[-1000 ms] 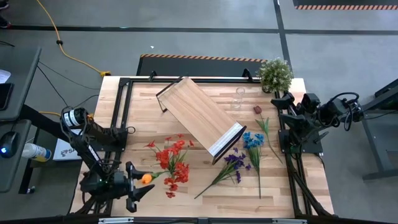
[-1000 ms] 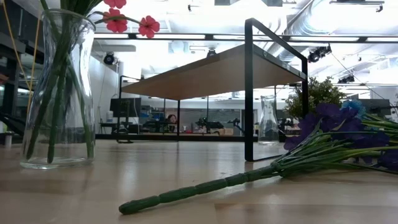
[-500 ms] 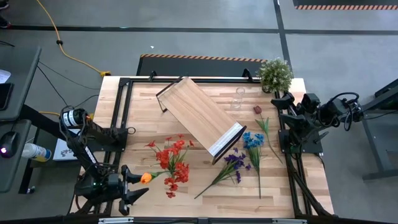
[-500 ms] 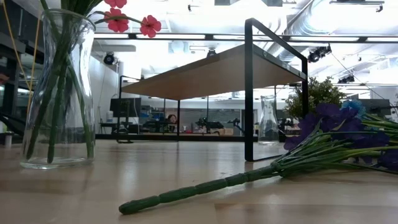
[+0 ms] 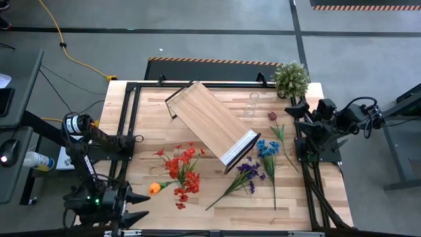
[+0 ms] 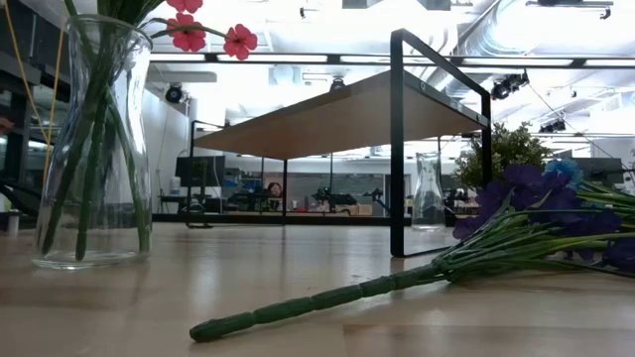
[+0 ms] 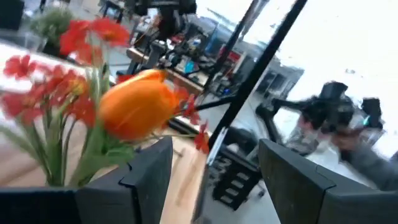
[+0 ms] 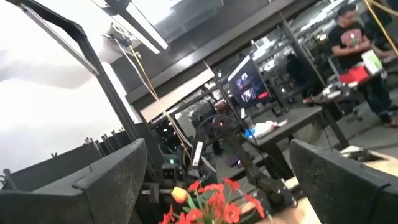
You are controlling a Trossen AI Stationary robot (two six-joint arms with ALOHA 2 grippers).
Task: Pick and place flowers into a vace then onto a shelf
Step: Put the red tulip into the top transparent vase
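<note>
Left end effector (image 5: 135,205) withdrew; shelf (image 5: 212,131) lies diagonal.

Plank tabletop (image 5: 217,201) of light wood on a grey concrete floor (image 5: 217,46), with a yellow cable (image 5: 62,45) trailing across it and black-and-orange hazard strips (image 5: 214,60) just behind the table. Far room in low view is bright: white ceiling with exposed ducts (image 6: 501,40), long strip lights (image 6: 298,61), cluttered workbenches (image 6: 327,203) along the back. Right wrist view shows desks with a lit monitor (image 8: 247,84) and a person (image 8: 354,46) standing by one.
</note>
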